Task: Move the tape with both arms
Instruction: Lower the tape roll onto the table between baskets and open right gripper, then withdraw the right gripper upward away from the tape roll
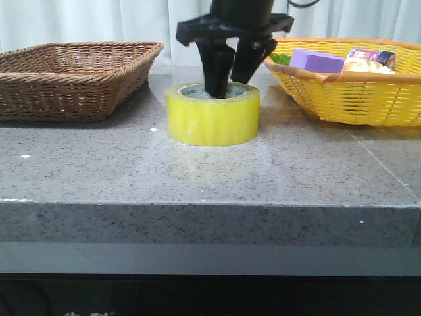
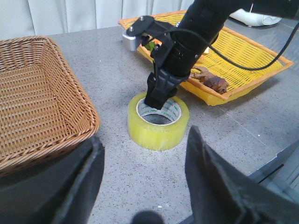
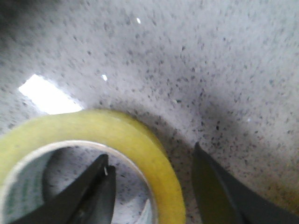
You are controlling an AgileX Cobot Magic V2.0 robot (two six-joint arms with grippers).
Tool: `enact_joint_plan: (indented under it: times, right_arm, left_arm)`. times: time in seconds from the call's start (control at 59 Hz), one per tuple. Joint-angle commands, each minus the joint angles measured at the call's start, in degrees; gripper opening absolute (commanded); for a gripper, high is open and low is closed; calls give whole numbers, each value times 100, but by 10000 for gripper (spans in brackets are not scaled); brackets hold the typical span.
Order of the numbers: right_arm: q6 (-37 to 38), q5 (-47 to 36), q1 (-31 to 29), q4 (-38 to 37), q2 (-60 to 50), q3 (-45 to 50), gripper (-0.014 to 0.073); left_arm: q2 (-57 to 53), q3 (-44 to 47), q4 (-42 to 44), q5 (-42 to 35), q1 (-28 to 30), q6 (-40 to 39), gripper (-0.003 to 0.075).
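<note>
Brown basket (image 1: 75,79): we see it at the left of the tabletop (image 1: 210,171), apparently holding nothing; we judge it the likely place for the roll, though the task does not say so.
Left end effector (image 2: 142,186): its fingers stand wide apart with nothing between them; it hangs back near the brown basket, facing the roll, which we read as waiting to receive the hand-over.
Tape (image 1: 212,113): the yellow roll lies flat on the tabletop between the two baskets, its hole facing up; lying this way, its wall can be pinched from above.
Right end effector (image 1: 230,74): the arm comes down steeply from above; one finger sits inside the core and the other outside the far wall, so the jaws straddle the wall; they are now parted, and in the wrist view we see a gap beside the outer finger; we judge the pinch just released.
Yellow basket (image 1: 355,99): at the right, holding a purple box (image 1: 317,62) and other packets; none of these belongs to the task.
</note>
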Motion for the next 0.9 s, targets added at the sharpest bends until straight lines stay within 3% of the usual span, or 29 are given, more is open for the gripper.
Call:
enact_joint_plan:
  times: [0.0, 0.39, 0.644, 0.881]
  right_arm:
    - [12, -99, -3, 242, -522, -301, 402]
    - [12, -406, -138, 594, -2052, 218, 402]
    - [12, -1276, -333, 598, -3660, 1910, 402]
    - [12, -1790, -982, 610, -5280, 3726, 402]
  left_arm:
    - [31, -147, -74, -443, -45, -19, 385]
    - [31, -147, -74, -443, -45, -19, 385]
    - [31, -147, -74, -443, -45, -19, 385]
    - [31, -147, -74, -443, -45, -19, 385]
